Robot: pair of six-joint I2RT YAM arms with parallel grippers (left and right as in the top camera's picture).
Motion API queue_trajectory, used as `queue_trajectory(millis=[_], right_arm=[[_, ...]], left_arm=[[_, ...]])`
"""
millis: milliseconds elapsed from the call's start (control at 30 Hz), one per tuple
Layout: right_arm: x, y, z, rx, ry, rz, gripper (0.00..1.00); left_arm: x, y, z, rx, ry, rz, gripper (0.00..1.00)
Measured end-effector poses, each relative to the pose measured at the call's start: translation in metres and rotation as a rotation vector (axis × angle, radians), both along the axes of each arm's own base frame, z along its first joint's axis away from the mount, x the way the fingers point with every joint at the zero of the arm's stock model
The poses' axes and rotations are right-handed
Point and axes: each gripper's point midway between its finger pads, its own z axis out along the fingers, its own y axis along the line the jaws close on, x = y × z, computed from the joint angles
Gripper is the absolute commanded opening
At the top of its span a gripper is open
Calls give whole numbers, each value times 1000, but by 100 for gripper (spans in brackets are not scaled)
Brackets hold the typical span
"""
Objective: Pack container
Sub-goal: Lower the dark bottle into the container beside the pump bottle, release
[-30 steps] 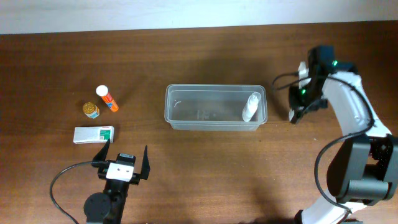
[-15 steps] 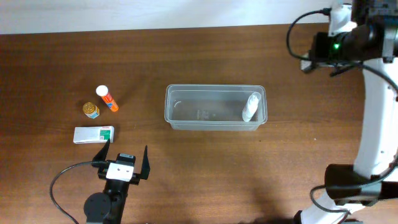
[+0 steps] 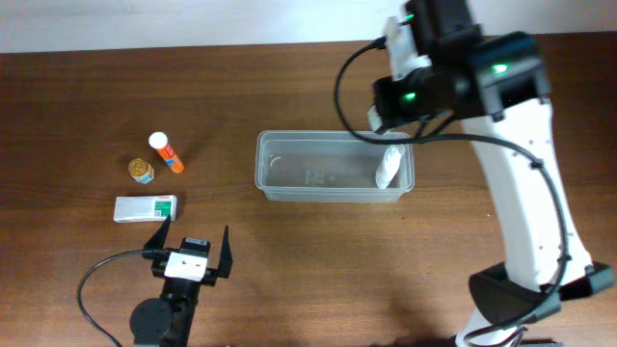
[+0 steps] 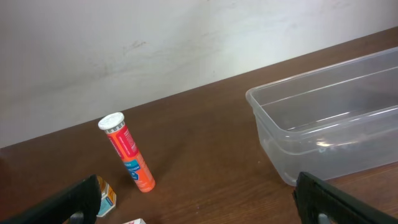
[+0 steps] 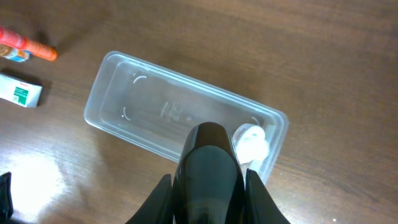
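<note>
The container is a clear tub in the middle of the table, also seen in the left wrist view and from above in the right wrist view. A white bottle stands at its right end. High over the tub's right end, my right gripper is shut on a dark rounded bottle. Near the front edge, my left gripper rests open and holds nothing.
Left of the tub lie an orange tube with a white cap, a small yellow jar and a white-and-green box. A pale wall runs behind the table.
My right arm has swung from the table's right side up and leftward, and now hangs over the tub's right end. The left arm and the loose items have not moved.
</note>
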Motion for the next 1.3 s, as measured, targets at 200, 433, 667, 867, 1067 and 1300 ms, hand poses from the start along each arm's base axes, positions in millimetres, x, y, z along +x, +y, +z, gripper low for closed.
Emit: queue_trajectory(millis=[200,433,667,867,1067,1300], right_arm=[[12,25,-47,-66,103,-28,18],[32,32,-127,-156,275,-114,18],[36,28,-165,-211,357,-192,18],[36,19,-170,-253,361,-252,18],[31,7,-187,-322,387,-285,18],[34,-1,-212,-345,397,-302,18]], left_arm=[[0,0,0,0,0,0,99],[0,0,0,0,0,0,99],[0,0,0,0,0,0,100],[0,0,0,0,0,0,99],[0,0,0,0,0,0,99],[0,0,0,0,0,0,99]])
